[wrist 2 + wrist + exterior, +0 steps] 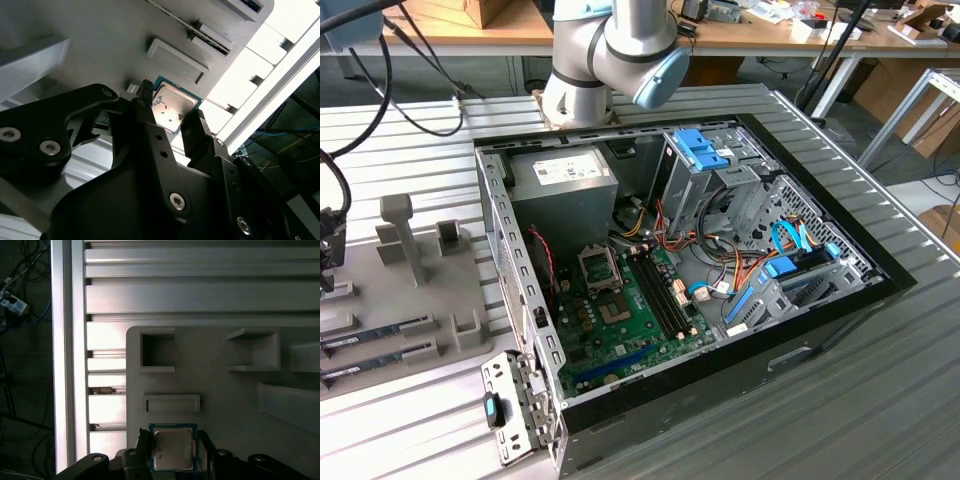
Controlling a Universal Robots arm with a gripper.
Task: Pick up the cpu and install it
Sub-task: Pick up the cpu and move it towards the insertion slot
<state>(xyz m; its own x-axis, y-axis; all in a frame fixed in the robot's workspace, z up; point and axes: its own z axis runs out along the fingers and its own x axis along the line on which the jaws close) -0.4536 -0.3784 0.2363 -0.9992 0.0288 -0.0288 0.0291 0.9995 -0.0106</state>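
Currently, the gripper [173, 454] is positioned over the grey parts tray [225, 405] on the slatted counter [200, 290]. The jaws straddle the cpu [172, 450] on two opposite edges and appear closed on it. The cpu sits level, metal top up, near a raised rectangular block [171, 403].

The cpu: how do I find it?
Find the pale grey plastic tray on the ribbed metal table. Near its edge, beside a low bar, lies the cpu: the only shiny silver square with a green rim.
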